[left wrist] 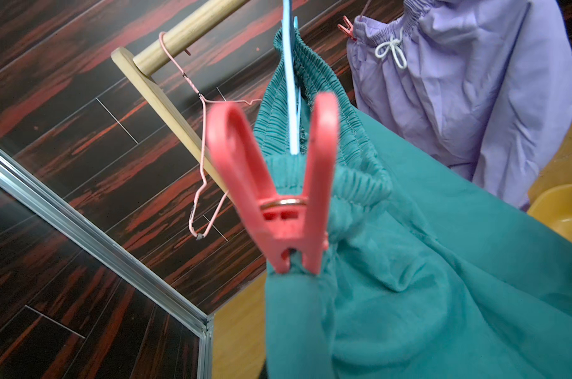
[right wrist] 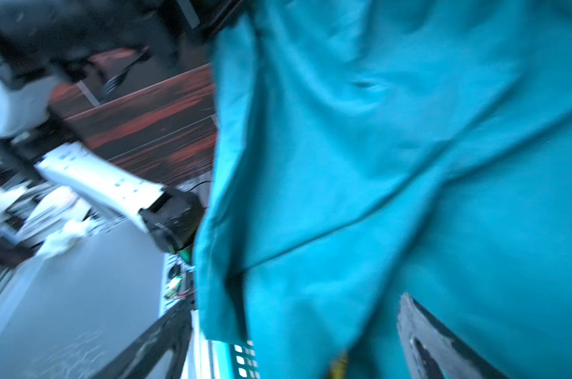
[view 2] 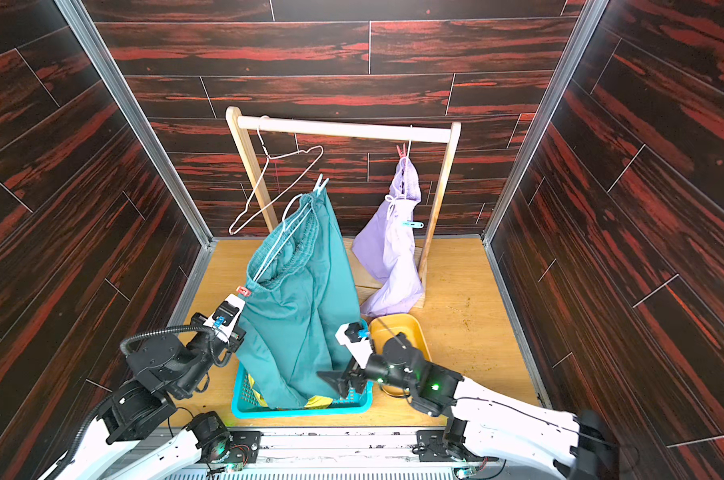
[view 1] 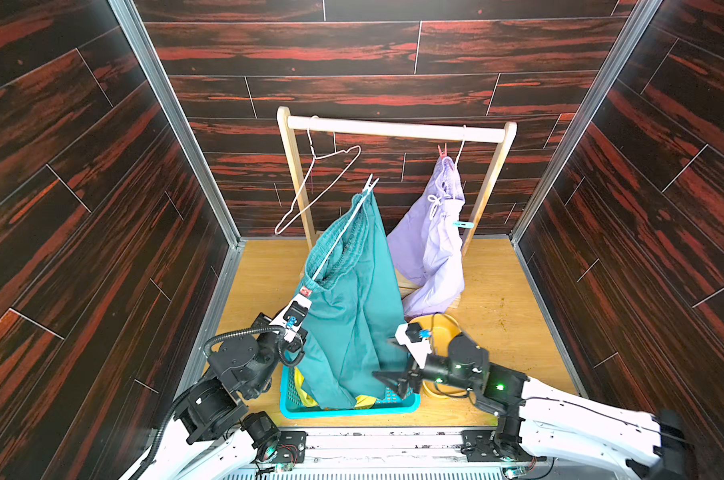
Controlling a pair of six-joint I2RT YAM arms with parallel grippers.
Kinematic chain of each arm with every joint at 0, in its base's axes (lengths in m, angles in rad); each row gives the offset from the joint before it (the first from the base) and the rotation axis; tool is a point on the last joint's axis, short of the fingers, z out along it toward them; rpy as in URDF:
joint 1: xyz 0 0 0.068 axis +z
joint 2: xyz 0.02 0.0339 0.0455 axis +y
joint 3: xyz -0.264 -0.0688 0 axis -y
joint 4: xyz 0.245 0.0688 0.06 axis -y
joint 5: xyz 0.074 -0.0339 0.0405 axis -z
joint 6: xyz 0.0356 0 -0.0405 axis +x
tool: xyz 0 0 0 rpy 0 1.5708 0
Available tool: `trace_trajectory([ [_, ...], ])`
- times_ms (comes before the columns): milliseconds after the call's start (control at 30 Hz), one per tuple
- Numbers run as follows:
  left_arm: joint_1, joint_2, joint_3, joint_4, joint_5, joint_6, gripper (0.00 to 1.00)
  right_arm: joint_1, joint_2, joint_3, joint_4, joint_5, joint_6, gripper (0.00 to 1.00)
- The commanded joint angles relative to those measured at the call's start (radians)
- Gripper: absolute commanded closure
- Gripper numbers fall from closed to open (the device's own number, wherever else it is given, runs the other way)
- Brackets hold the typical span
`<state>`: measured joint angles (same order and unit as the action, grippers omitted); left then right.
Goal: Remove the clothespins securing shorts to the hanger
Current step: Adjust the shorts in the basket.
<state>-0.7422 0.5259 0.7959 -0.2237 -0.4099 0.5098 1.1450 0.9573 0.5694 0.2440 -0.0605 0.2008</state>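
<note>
In both top views, at five o'clock, the right gripper (view 1: 389,382) has its fingers spread beside the teal shorts (view 1: 352,316), which hang into a blue basket (view 1: 352,411). At seven o'clock, the left gripper (view 1: 303,297) is pressed together on their waist corner, by a red-pink clothespin (view 1: 306,291).

Left wrist view: that clothespin grips the waistband, with a light-blue hanger (left wrist: 291,98) at twelve o'clock.

Right wrist view: blurred; spread fingers (right wrist: 153,344) flank teal fabric.

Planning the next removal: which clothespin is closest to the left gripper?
The red-pink clothespin on the teal shorts' lower waistband corner, right beside the left gripper; the others sit farther away.
</note>
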Motion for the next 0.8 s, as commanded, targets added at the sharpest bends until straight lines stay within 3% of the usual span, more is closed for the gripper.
trace_trajectory([
  [0, -0.002, 0.005, 0.037, 0.134, -0.006, 0.015, 1.0, 0.037, 0.108, 0.028, 0.145, -0.04, -0.007, 0.02],
  [200, -0.003, -0.04, 0.036, 0.127, 0.087, -0.041, 1.0, 0.063, 0.343, 0.049, 0.286, -0.022, 0.074, 0.02],
  [400, -0.002, -0.095, 0.033, -0.051, 0.341, -0.148, 1.0, 0.058, 0.506, 0.089, 0.334, 0.08, 0.126, 0.02],
  [567, -0.005, -0.111, 0.043, -0.223, 0.419, -0.292, 1.0, 0.009, 0.544, 0.064, 0.379, 0.167, 0.208, 0.02],
  [767, -0.006, -0.153, 0.045, -0.33, 0.48, -0.464, 1.0, -0.019, 0.54, 0.029, 0.415, 0.19, 0.203, 0.02],
])
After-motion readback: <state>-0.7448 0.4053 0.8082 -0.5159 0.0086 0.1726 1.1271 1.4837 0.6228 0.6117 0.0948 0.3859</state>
